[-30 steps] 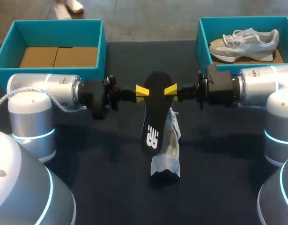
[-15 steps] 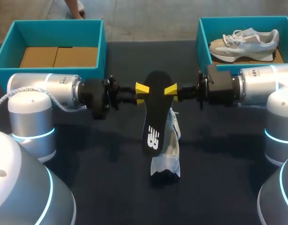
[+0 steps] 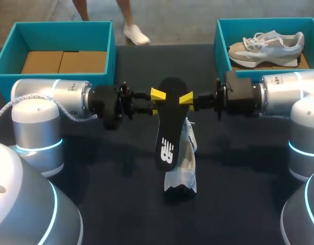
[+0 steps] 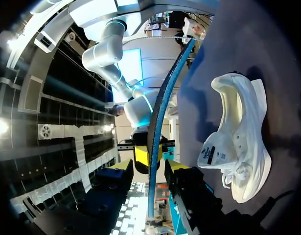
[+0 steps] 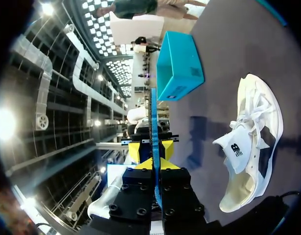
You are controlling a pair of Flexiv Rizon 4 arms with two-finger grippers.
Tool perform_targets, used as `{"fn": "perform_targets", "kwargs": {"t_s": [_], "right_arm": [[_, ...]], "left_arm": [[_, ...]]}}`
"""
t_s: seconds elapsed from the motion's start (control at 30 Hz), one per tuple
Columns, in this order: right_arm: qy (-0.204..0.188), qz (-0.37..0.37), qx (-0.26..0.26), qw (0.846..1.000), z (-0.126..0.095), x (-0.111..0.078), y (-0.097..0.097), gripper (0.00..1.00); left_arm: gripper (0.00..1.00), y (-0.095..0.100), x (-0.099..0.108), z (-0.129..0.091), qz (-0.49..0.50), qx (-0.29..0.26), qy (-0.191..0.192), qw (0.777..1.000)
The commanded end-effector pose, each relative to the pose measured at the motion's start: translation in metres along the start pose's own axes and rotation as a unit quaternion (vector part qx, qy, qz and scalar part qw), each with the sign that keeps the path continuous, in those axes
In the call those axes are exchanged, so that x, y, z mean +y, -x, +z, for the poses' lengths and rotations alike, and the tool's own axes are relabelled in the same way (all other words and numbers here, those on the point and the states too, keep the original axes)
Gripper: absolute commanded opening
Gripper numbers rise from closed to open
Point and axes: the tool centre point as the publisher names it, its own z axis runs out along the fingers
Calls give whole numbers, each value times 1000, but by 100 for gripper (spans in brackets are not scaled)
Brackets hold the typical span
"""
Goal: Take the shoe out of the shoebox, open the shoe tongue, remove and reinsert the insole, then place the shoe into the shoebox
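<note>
Right pincer (image 3: pixel 186 97) grasping insole (image 3: pixel 167 135), left pincer (image 3: pixel 157 95) released around it, white shoe (image 3: pixel 186 164) on dark table (image 3: pixel 105 173)

This is a robotics lab set up for handling trials. Two silver arms with glowing blue joint rings, the left arm (image 3: pixel 49 99) and the right arm (image 3: pixel 289 92), flank a dark worktop (image 3: pixel 95 168). Only test props are on it: an open teal shoebox (image 3: pixel 112 46) at one far corner, another (image 3: pixel 221 41) opposite, and a pale shoe (image 3: pixel 185 163). The right end effector (image 3: pixel 186 97) grips a black insole (image 3: pixel 168 122).
</note>
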Motion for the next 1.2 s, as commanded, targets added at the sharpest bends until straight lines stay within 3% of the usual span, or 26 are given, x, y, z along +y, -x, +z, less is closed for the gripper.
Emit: {"fn": "perform_targets", "kwargs": {"t_s": [0.03, 0.37, 0.9, 1.2], "right_arm": [[0, 0, 0, 1000, 1, 0, 1, 0], [-1, 0, 0, 1000, 1, -1, 1, 0], [-4, 0, 0, 1000, 3, 0, 1, 0], [-3, 2, 0, 1000, 3, -1, 1, 0]], "left_arm": [[40, -2, 3, 7, 2, -1, -3, 1000], [23, -3, 3, 10, 2, -1, -6, 1000], [22, -5, 1, 13, 1, -3, -9, 1000], [8, -5, 0, 15, 4, -3, -4, 1000]]}}
